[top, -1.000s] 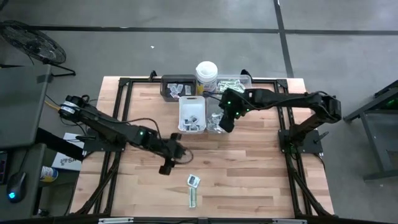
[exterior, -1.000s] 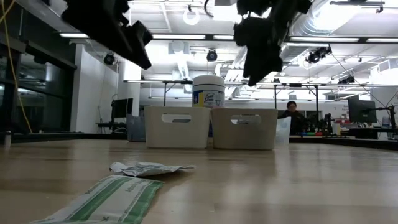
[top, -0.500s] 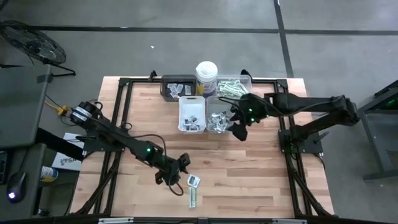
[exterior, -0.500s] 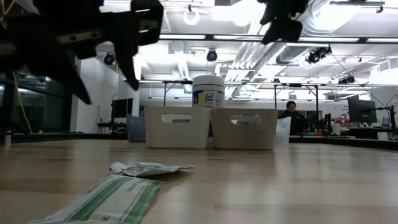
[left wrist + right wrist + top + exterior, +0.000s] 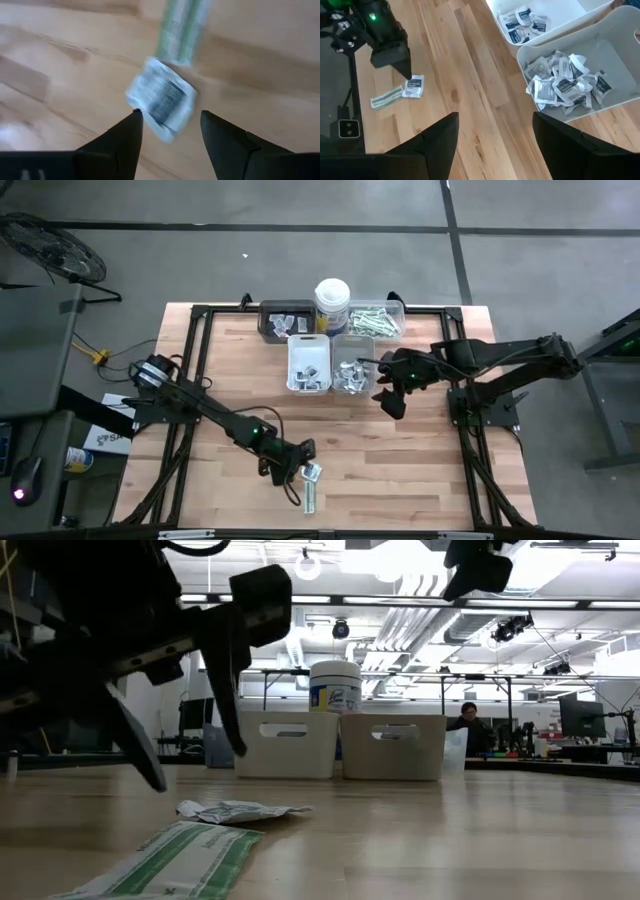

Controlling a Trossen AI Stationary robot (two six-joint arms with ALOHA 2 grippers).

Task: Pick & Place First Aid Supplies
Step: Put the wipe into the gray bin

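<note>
The desk (image 5: 400, 450) carries bins along its far edge. Near the front edge, the left claw (image 5: 296, 464) hangs spread and empty over a white sachet (image 5: 312, 471), beside a green strip (image 5: 309, 497). The right claw (image 5: 388, 398), spread and empty, hovers beside the sachet-filled bin (image 5: 352, 367).

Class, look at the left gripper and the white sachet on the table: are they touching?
Apart. In the low view the left gripper hangs open above the white sachet, with bare table showing between fingertips and packet.

Left gripper (image 5: 295, 468) beside white sachet (image 5: 312, 471), green strip (image 5: 309, 499) nearby
</note>
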